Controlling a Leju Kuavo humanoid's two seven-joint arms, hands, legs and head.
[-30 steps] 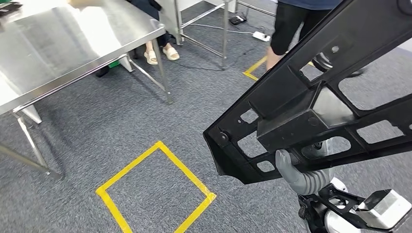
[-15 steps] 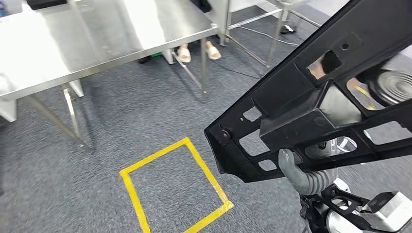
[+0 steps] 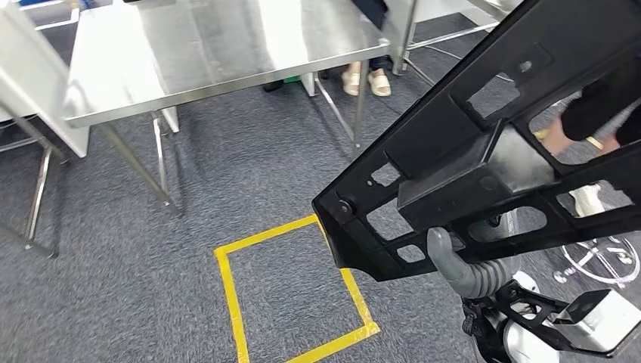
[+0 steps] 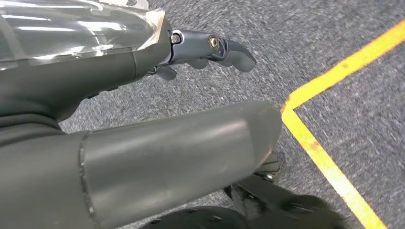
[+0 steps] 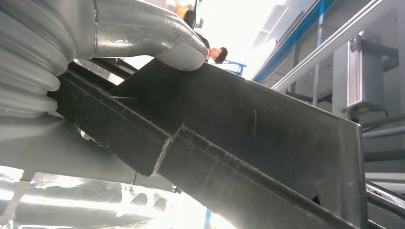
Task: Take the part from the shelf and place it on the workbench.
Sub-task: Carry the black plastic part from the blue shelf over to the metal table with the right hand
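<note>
The part [image 3: 484, 144] is a large black plastic frame with several cut-out openings. It hangs tilted over the carpet at the right of the head view. My right hand [image 3: 462, 266] grips it from below, with the grey thumb up against its lower edge. In the right wrist view the thumb [image 5: 143, 38] presses on the part [image 5: 248, 133]. The steel workbench [image 3: 227, 45] stands ahead at the upper left, apart from the part. My left hand [image 4: 181, 148] hangs over the carpet holding nothing, its dark fingers [image 4: 215, 47] stretched away from the thumb.
A yellow tape square [image 3: 295, 295] marks the grey carpet just ahead of me. A person's sandalled feet [image 3: 364, 80] show under the bench. Another person's legs [image 3: 586, 121] are visible through the part's openings on the right. A white panel [image 3: 38, 83] leans at the far left.
The camera has turned, so the bench and the tape square sit further right in the picture. The part stays in my right hand at the same tilt.
</note>
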